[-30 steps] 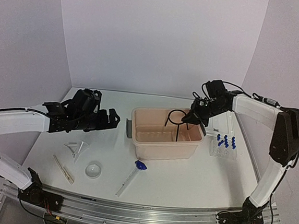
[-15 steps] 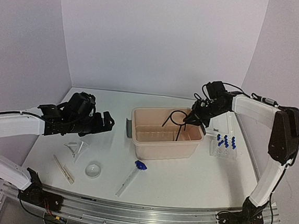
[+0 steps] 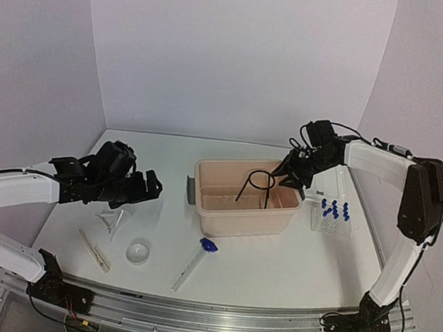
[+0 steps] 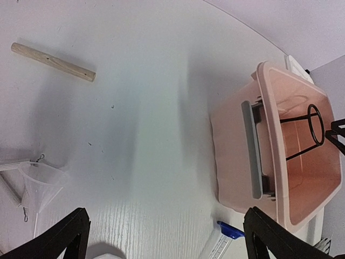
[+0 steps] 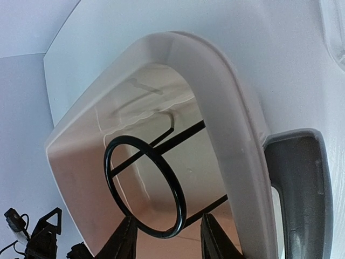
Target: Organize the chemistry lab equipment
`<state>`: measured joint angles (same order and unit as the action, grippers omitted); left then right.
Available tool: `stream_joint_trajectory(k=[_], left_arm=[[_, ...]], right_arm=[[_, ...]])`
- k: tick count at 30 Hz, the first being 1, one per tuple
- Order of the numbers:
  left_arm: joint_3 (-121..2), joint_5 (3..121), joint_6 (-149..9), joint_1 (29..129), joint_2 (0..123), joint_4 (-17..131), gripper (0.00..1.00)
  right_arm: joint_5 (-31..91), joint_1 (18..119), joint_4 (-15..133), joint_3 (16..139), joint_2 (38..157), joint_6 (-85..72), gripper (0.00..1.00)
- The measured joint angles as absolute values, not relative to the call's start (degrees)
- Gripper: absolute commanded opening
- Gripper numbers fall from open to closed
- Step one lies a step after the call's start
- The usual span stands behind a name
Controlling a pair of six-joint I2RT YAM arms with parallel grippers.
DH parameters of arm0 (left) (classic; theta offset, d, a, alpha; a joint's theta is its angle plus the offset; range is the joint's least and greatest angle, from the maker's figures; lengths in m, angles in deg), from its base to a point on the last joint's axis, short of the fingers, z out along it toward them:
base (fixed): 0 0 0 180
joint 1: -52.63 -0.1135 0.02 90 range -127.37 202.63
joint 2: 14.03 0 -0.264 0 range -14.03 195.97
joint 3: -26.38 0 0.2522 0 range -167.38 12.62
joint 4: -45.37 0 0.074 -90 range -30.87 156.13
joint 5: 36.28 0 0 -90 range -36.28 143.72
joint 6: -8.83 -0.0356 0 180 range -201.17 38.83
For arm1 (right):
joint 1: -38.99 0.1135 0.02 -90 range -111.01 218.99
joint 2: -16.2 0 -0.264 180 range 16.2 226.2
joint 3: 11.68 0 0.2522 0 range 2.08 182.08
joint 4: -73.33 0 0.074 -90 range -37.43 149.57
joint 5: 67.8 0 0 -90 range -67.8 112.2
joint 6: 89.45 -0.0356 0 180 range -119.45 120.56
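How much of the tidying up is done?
Done: the black ring stand sits in the beige tub. In hand: nothing; the right tool is open by the ring, the left tool open and empty. Left: funnel, wooden clamp and measuring cylinder lie on the table.

on the counter (image 3: 167, 161), centrally, tub (image 3: 243, 224) with ring stand (image 3: 266, 192) in it. just right of the tub, tube rack (image 3: 331, 222) with tubes (image 3: 334, 208) standing in it. left of the tub, funnel (image 3: 116, 220), with clamp (image 3: 94, 250) and small dish (image 3: 138, 251) nearer the front edge; before the tub, measuring cylinder (image 3: 194, 261).
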<state>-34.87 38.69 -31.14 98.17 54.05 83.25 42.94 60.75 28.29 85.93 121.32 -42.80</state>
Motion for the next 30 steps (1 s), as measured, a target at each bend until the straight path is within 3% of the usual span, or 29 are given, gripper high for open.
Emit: stream_joint_trajectory(k=[5,14,17,30], left_arm=[[-34.4,38.7,-30.6,98.2,53.0,83.8,1.00],[-34.4,40.0,-29.5,98.2,51.9,88.7,1.00],[-33.7,41.8,-28.5,98.2,51.9,90.2,0.98],[-20.2,54.0,-19.6,98.1,56.7,92.2,0.69]], right_arm=[[43.0,60.7,28.4,85.9,121.3,-42.7,0.47],[41.9,60.7,28.2,86.0,116.8,-37.1,0.75],[42.3,60.5,28.2,86.0,112.5,-33.4,0.76],[49.4,60.5,32.2,77.7,101.9,-25.6,0.76]])
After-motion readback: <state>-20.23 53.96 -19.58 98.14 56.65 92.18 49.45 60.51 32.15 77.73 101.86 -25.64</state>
